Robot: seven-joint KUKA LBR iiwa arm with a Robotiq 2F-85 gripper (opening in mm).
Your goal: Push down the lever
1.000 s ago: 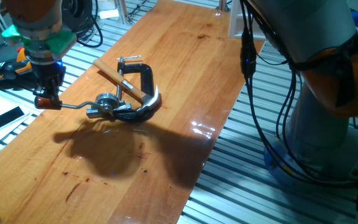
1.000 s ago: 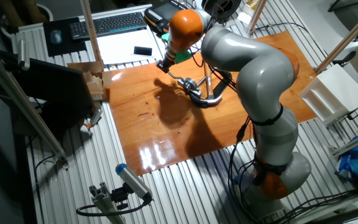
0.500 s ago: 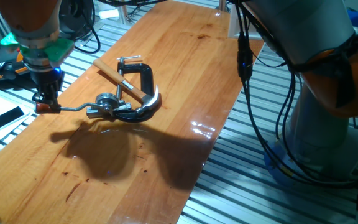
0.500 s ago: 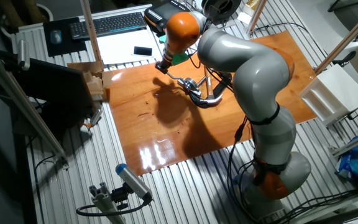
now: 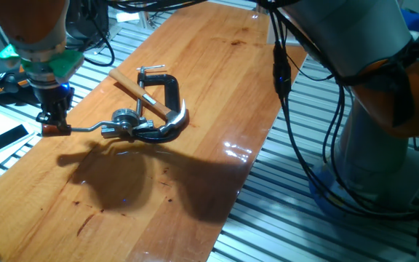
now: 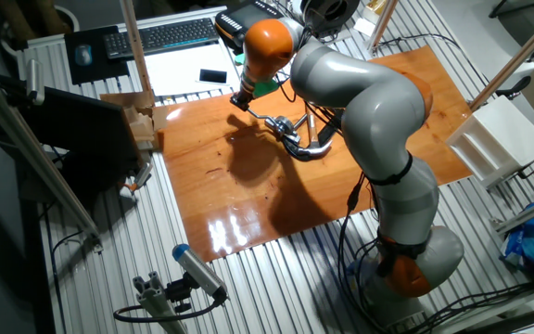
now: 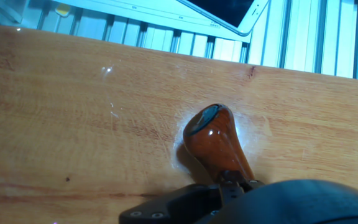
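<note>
The lever (image 5: 86, 128) is a thin silver rod with a red-brown knob (image 5: 52, 130), hinged on a silver fitting (image 5: 126, 121) on the wooden table (image 5: 217, 94). It is raised well above the table top. My gripper (image 5: 52, 121) is shut, and its fingertips rest on top of the knob. In the hand view the knob (image 7: 213, 142) sits above the wood, with a dark finger (image 7: 179, 208) beside it. In the other fixed view my gripper (image 6: 240, 99) is at the lever's far end (image 6: 256, 113).
A wooden-handled hammer (image 5: 135, 89) and a black C-clamp (image 5: 170, 91) lie right behind the fitting. A black phone (image 5: 7, 137) lies off the table's left edge. A keyboard (image 6: 170, 35), a wooden block (image 6: 143, 125) and a white bin (image 6: 489, 139) stand around the table.
My gripper has moved down and slightly left with the knob under it. The lever has swung lower, towards the table top.
</note>
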